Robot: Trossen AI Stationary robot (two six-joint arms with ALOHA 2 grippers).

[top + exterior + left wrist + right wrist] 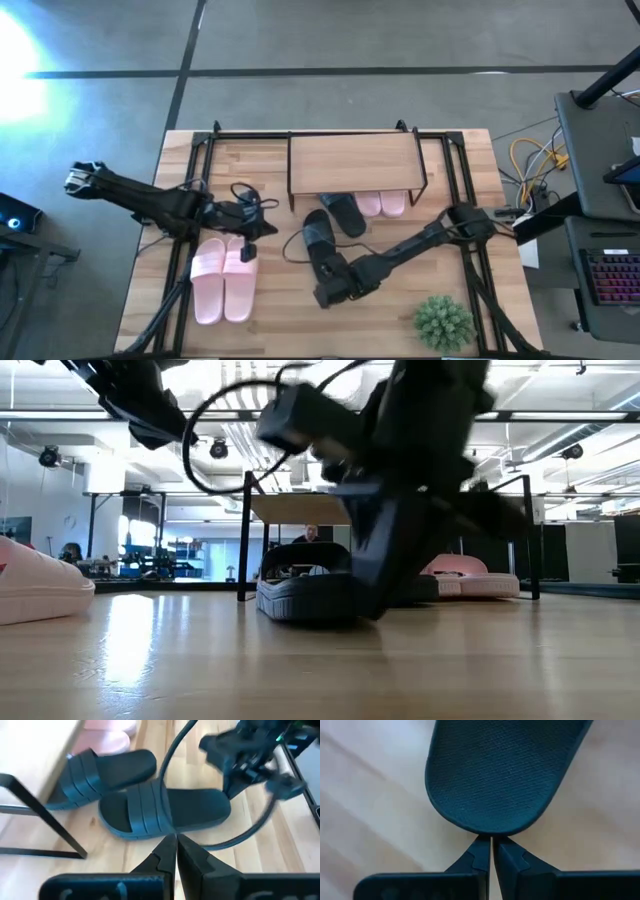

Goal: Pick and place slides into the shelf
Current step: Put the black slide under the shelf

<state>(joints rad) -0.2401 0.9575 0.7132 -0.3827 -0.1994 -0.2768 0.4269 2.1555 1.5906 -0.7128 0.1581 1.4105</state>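
Observation:
One black slide (320,245) lies sole-down on the table in front of the shelf (355,160), strap toward the shelf. My right gripper (326,282) is shut at its heel end. A second black slide (343,213) lies with its toe under the shelf board, beside a pink pair (381,204) under the shelf. Another pink pair (223,280) lies side by side near the table's left. My left gripper (250,240), shut, hangs over the table by that pair's far ends. It faces both black slides (165,812) and touches nothing. My right gripper's (487,840) shut fingertips meet the rim of the black slide's heel end (485,831). They come from the table's right side, pointing almost straight down. The slide lies flat on the table. The fingers do not close around it.
A spiky green plant (443,320) stands at the table's near right corner. A black metal frame (215,135) runs around the far and side edges. Cables loop from both arms above the slides. Bare wood lies between the pink pair and the black slide.

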